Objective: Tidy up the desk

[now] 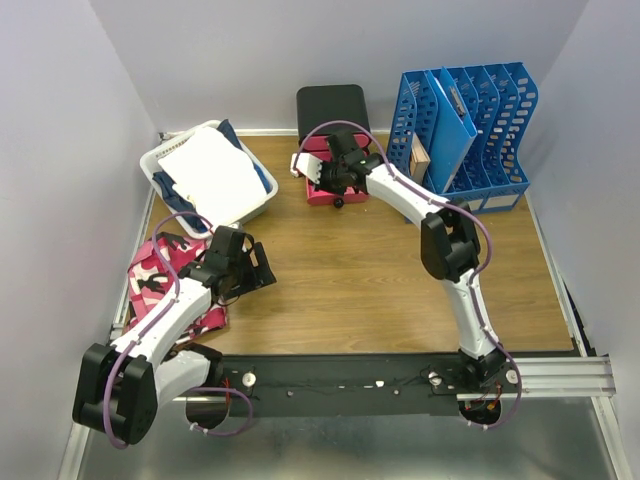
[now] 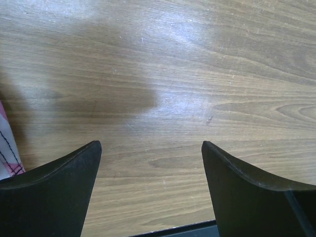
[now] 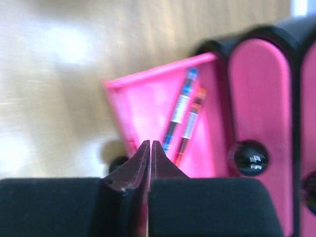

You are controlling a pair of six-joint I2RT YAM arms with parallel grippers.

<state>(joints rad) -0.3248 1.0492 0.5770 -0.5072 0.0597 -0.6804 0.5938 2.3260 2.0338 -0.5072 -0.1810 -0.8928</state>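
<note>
The desk (image 1: 350, 270) is brown wood-grain with a black and silver rail (image 1: 560, 375) at its front. My right gripper (image 1: 325, 172) is shut with nothing between its fingers (image 3: 149, 144). It hovers over a pulled-out pink drawer (image 3: 148, 98) that holds a blue pen (image 3: 178, 113) and an orange pen (image 3: 191, 118). The drawer (image 1: 322, 193) belongs to the black drawer unit (image 1: 333, 103) at the back. My left gripper (image 1: 252, 265) is open and empty above bare wood (image 2: 150, 145).
A white basket (image 1: 255, 210) with papers stands at the back left. A blue file rack (image 1: 480, 130) with folders stands at the back right. A pink camouflage cloth (image 1: 155, 285) lies under my left arm, its edge in the left wrist view (image 2: 7, 155). Closed pink drawer fronts carry black knobs (image 3: 249, 158).
</note>
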